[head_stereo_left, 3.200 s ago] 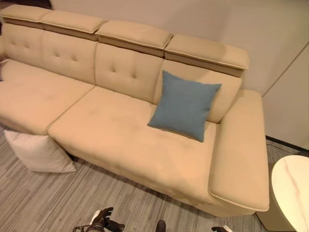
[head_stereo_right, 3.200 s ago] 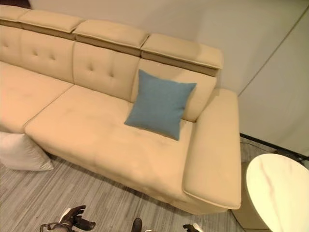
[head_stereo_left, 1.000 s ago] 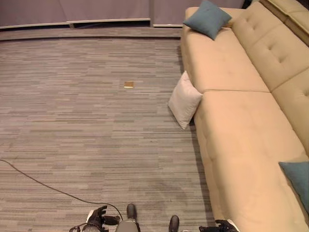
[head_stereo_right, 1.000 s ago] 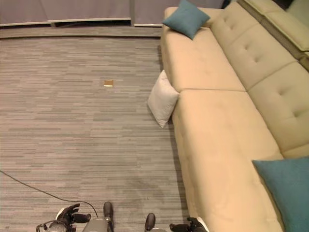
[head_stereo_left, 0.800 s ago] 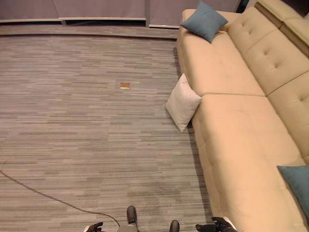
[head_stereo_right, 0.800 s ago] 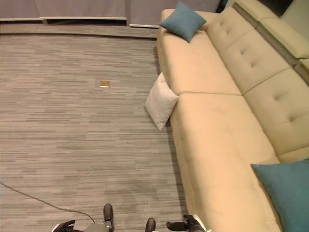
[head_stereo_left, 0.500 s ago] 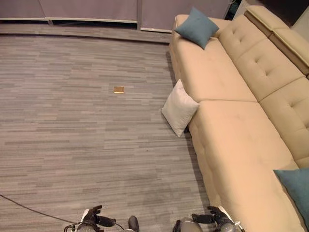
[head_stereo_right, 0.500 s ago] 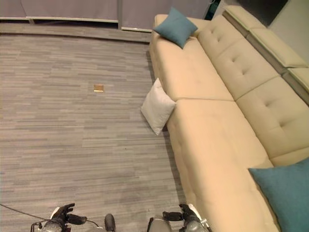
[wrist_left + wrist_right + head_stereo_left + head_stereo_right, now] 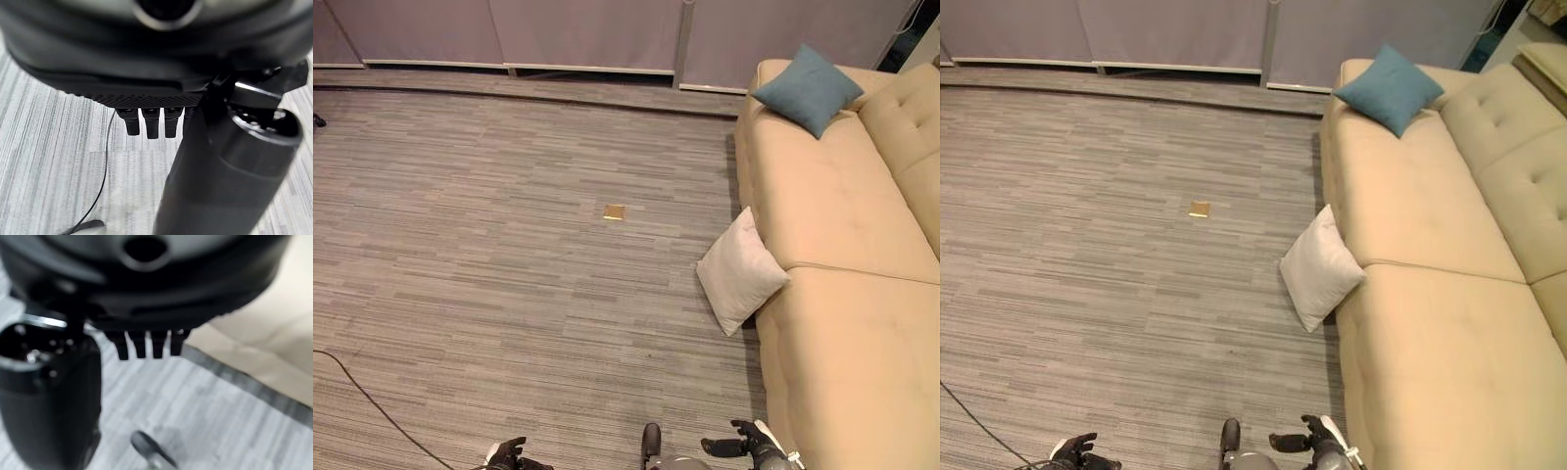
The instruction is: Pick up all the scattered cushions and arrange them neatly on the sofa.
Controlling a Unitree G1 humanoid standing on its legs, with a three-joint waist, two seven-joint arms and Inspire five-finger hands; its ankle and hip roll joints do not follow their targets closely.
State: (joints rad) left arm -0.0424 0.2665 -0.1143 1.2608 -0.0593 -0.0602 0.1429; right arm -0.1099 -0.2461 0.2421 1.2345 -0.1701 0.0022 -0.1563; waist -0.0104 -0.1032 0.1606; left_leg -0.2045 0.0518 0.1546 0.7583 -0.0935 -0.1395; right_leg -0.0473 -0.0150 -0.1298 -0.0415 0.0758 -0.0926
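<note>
Sofa (image 9: 847,323) in beige along grey striped floor (image 9: 489,255), white cushion (image 9: 740,272) on floor leaning against its front, blue cushion (image 9: 807,88) at far end, left hand (image 9: 508,457) and right hand (image 9: 751,449) low, fingers relaxed, empty.

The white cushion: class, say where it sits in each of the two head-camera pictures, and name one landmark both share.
Left eye view: white cushion right of centre, on the floor against the sofa front.
Right eye view: white cushion nearer the middle, same lean.
Shared landmark: small gold plate in the floor.

Even, soft indoor light, faint shadows; both wrist views blur up close.
</note>
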